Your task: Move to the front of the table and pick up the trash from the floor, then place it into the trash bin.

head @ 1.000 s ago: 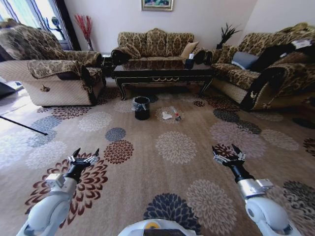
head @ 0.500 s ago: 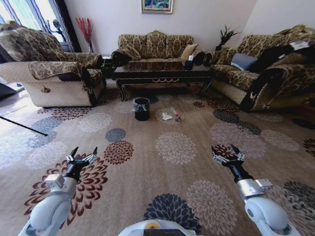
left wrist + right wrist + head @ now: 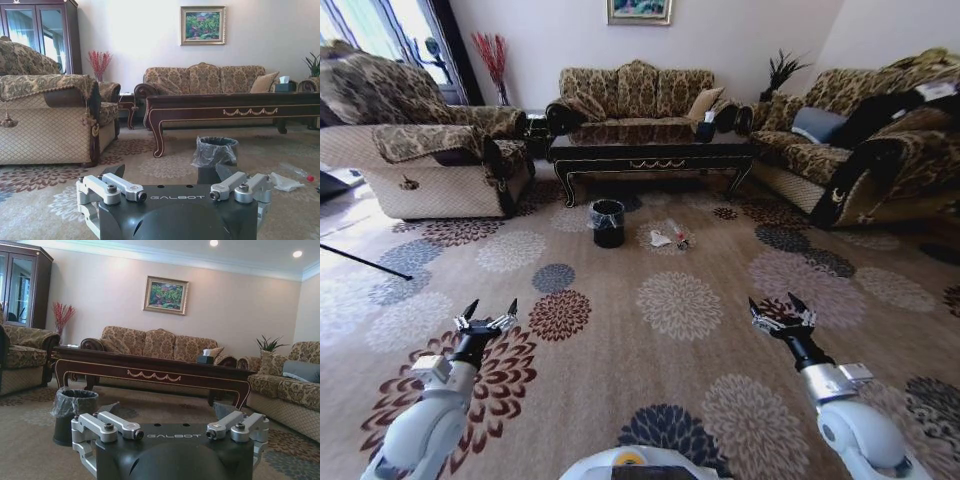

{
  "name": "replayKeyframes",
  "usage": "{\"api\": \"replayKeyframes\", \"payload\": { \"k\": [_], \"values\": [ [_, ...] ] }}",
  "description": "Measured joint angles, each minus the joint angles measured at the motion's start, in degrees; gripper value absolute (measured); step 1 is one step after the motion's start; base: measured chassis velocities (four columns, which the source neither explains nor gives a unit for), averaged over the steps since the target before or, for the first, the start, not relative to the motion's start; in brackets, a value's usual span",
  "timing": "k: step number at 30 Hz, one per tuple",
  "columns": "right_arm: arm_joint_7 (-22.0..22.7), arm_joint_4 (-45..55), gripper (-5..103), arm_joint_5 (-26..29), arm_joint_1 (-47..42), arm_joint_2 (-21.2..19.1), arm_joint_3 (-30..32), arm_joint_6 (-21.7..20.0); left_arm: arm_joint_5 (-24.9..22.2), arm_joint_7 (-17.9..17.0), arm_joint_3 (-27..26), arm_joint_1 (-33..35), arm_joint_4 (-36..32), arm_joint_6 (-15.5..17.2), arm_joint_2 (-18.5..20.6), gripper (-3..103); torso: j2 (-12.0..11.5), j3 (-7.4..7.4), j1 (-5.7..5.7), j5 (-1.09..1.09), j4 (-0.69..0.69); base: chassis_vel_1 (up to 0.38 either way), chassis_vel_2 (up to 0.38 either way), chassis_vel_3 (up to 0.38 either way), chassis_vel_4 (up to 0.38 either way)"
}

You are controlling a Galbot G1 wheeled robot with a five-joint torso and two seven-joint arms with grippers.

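Take the trash bin [image 3: 608, 221] as your landmark: it stands on the carpet [image 3: 680, 300] just in front of the table [image 3: 650, 152], toward that table's left end, and the trash [image 3: 667, 238] lies on the floor just to the bin's right, near it but not touching. From the left wrist view you can pick out a crumpled white paper scrap [image 3: 286, 182] and, beside it on the side away from the bin, a clear plastic bottle with a red cap [image 3: 298, 171]; any smaller bits are too small to make out. Expect all of it to be very light and soft: the paper should crush and give under the fingers, so pinch it across its raised middle, while the bottle is likely slick and flat to the pile, so take it across its narrow body and press into the carpet a little. The bin's clear bag liner [image 3: 215, 150] folds over the rim, so the opening looks loose and forgiving. Your left gripper [image 3: 487, 319] hangs over the carpet well short of the bin, fingers spread wide, holding and touching nothing. Your right gripper [image 3: 782, 313] is likewise well short of the bin and on its right, also spread wide and empty. Neither is within reach of the litter, so you are judged to be on the approach.
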Motion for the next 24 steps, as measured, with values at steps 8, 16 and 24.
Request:
{"api": "replayKeyframes", "payload": {
  "k": [8,16,24],
  "values": [
    [0.03,0.13,100,0.14,0.1,-0.29,-0.03,-0.22,0.26,-0.08,-0.02,0.28,0.02,-0.11,-0.1,100,0.0,0.06,0.0,-0.01,0.0,-0.151,0.175,0.15,-0.179],
    [0.06,0.12,100,0.13,0.31,-0.08,-0.18,-0.26,0.29,-0.22,-0.07,0.0,0.02,-0.11,-0.2,100,0.0,0.1,0.0,-0.01,0.0,-0.115,0.134,0.114,-0.121],
    [0.12,0.23,100,0.03,0.38,0.22,-0.48,-0.35,0.15,-0.29,-0.35,0.07,0.03,-0.1,-0.19,100,0.0,0.14,0.0,-0.01,0.0,-0.144,0.137,0.149,-0.136]
  ]
}}
